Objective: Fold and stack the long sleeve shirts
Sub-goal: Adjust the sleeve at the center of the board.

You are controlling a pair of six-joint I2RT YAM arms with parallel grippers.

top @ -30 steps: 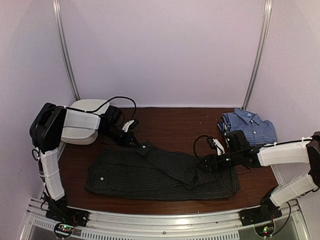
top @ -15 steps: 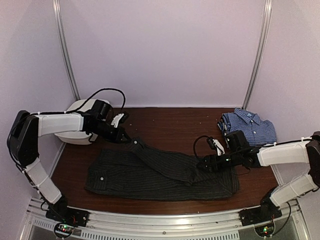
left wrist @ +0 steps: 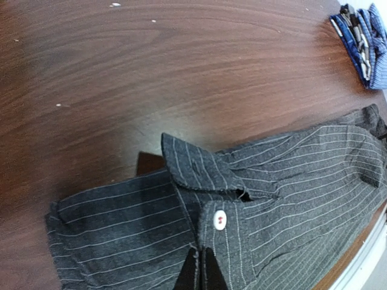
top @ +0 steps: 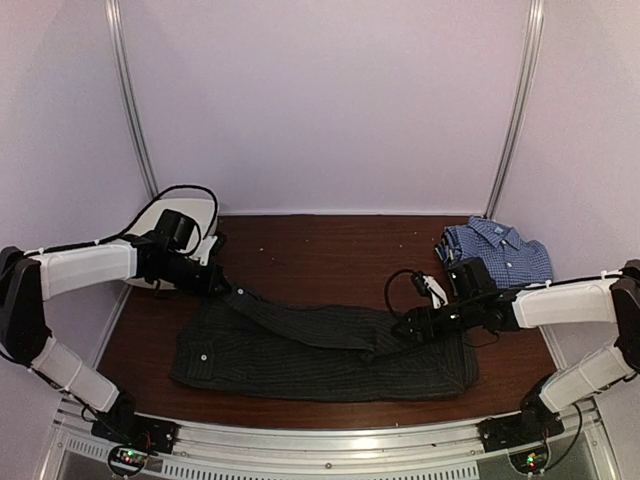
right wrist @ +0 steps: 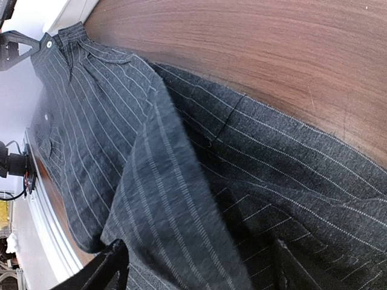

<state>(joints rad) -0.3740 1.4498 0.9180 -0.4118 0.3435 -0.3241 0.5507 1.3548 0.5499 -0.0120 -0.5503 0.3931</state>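
Observation:
The black pinstriped shirt (top: pixel 330 362) lies flat across the front of the table. One sleeve (top: pixel 300 322) runs slantwise over it toward the left. My left gripper (top: pixel 225 290) is shut on that sleeve's cuff (left wrist: pixel 208 187), just below its white button (left wrist: pixel 219 220), at the shirt's upper left corner. My right gripper (top: pixel 400 332) rests low over the right part of the shirt, open, its fingers (right wrist: pixel 112 266) wide apart with a ridge of the sleeve cloth (right wrist: pixel 175 199) lying between them. The blue-and-white check shirt (top: pixel 497 252) sits folded at the back right.
A white oval tub (top: pixel 185 212) stands at the back left corner, partly behind my left arm. The brown table (top: pixel 340 255) has walls close on three sides and a metal rail (top: pixel 330 442) along its front edge.
My left gripper has pulled the cuff leftward and toward the table's left side, drawing the sleeve out straighter and flatter. The right arm has barely moved.

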